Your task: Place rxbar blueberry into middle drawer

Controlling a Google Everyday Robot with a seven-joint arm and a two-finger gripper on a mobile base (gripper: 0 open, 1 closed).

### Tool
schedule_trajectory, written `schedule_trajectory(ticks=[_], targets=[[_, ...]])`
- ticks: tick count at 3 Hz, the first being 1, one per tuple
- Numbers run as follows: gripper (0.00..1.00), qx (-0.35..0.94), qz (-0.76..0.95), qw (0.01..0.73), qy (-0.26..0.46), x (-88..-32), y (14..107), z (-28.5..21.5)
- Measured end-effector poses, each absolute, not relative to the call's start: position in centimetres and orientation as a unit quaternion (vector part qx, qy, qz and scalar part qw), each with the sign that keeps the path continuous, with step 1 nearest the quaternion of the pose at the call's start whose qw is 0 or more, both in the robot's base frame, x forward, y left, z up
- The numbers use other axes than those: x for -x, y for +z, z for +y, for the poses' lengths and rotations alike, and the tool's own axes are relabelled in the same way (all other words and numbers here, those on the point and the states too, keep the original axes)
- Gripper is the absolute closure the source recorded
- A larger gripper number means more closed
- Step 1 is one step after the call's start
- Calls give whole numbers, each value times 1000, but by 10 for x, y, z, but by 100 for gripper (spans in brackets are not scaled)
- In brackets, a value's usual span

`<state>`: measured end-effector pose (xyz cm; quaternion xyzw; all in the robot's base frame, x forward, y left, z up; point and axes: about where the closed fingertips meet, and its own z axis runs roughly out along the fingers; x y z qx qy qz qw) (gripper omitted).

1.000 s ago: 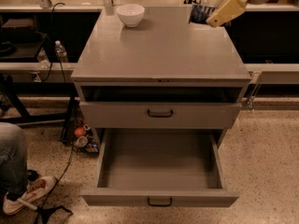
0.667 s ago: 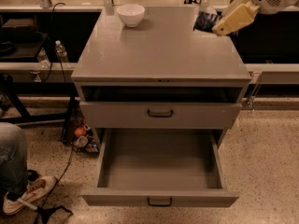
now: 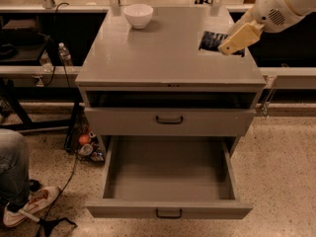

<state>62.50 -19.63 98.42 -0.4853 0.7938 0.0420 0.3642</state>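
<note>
- A grey cabinet (image 3: 163,58) is set on a pale speckled floor (image 3: 284,162).
- Dark shelving (image 3: 27,38) is seen behind the cabinet, to its left.
- A sneaker (image 3: 32,204) and black cables (image 3: 54,223) are seen left of the cabinet's front.
- The tool (image 3: 228,47), closed on the rxbar blueberry (image 3: 212,40), is held over the cabinet worktop's right rear.

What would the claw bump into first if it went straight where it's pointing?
Probably the grey cabinet top. The claw, over its back right corner and holding the rxbar blueberry, points down and left toward it, though depth is hard to judge.
</note>
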Motion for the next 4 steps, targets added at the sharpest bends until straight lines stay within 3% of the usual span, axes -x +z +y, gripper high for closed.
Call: schedule_trajectory(ticks=[4], targets=[[100, 454, 833, 298, 109, -561, 875, -208]])
